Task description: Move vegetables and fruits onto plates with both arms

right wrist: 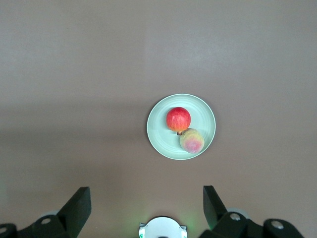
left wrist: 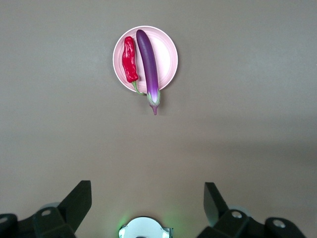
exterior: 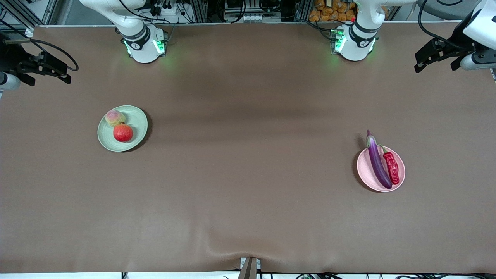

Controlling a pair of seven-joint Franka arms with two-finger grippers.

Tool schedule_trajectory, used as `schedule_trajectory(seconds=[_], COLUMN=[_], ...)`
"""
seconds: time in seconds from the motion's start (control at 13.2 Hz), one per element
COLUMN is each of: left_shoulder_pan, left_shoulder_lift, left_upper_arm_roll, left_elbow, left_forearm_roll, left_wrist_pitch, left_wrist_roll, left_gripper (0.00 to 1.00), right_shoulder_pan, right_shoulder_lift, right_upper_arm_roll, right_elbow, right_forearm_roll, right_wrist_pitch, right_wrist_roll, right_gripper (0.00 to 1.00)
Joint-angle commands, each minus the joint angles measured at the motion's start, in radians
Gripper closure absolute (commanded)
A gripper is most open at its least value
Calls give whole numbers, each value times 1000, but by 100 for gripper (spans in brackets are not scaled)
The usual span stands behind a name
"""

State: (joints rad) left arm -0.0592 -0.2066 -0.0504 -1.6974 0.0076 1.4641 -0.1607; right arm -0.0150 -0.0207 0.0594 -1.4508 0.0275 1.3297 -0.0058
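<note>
Sitting on the green plate (exterior: 136,116), toward the right arm's end of the table (exterior: 248,174): pomegranate (exterior: 123,133) and peach (exterior: 115,118), touching. Eggplant (exterior: 378,161) & chili (exterior: 391,167) lie side by side on the pink plate (exterior: 363,170), eggplant stem overhanging the rim. Left gripper (left wrist: 146,203) and right gripper (right wrist: 146,203) both hang high w/ fingers spread, empty.

A robotics lab: two arm bases (exterior: 144,46) bolted to a brown-covered table (exterior: 248,201), aluminium framing (exterior: 201,9) and tangled cables (exterior: 166,7) along its edge.
</note>
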Motion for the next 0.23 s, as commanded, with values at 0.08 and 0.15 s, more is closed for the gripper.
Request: schedule_trajectory(seconds=[0.08,0.15], left_shoulder_pan=[6,9], left_shoulder_lift=[10,9], left_upper_arm_roll=[-2,-2], left_elbow=[28,27], left_forearm_roll=[18,17], left_wrist_pitch=[-28,-34], left_wrist_roll=[55,56], left_gripper=[0,0], right_shoulder_pan=[-10,-10], right_shoulder_lift=[-8,-10], right_upper_arm_roll=[0,0], right_elbow=[0,0], right_forearm_roll=[23,22], right_wrist_pitch=[8,8], right_wrist_roll=[-14,-14], right_gripper=[0,0])
